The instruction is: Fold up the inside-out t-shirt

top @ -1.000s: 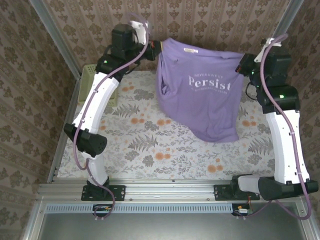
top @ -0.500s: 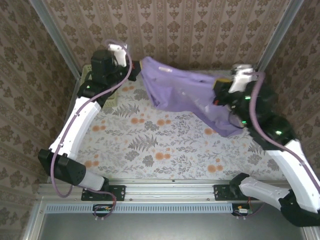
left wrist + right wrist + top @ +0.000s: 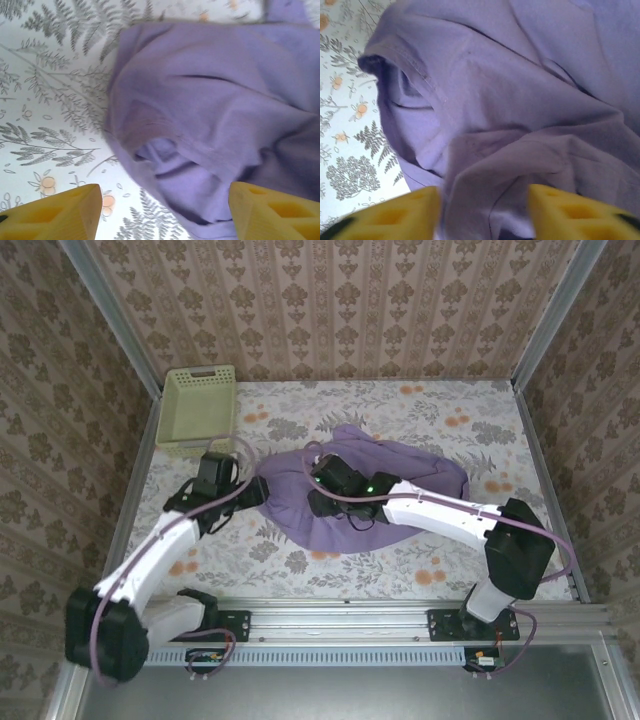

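Observation:
The right-side-out t-shirt (image 3: 420,475) lies in a rumpled lavender heap in the middle of the flowered table. My left gripper (image 3: 250,493) is low at the heap's left edge. In the left wrist view its yellow fingers (image 3: 55,215) stand wide apart, open (image 3: 165,216), with a sleeve opening of the t-shirt (image 3: 215,100) just ahead of them. My right gripper (image 3: 325,498) hovers over the heap's left part. Seen from the right wrist it is open (image 3: 482,215), and a raised fold of the t-shirt (image 3: 520,75) lies loose between its fingers (image 3: 570,212).
A pale green basket (image 3: 197,375) stands at the table's far left corner. Patterned walls close in the back and both sides. Bare tablecloth (image 3: 420,405) lies behind the heap, and more of it to the right and near the front rail.
The shirt hung stretched in the air between both shut grippers. Both arms swung down and to the left, the jaws opened, and the shirt dropped into a heap on the table.

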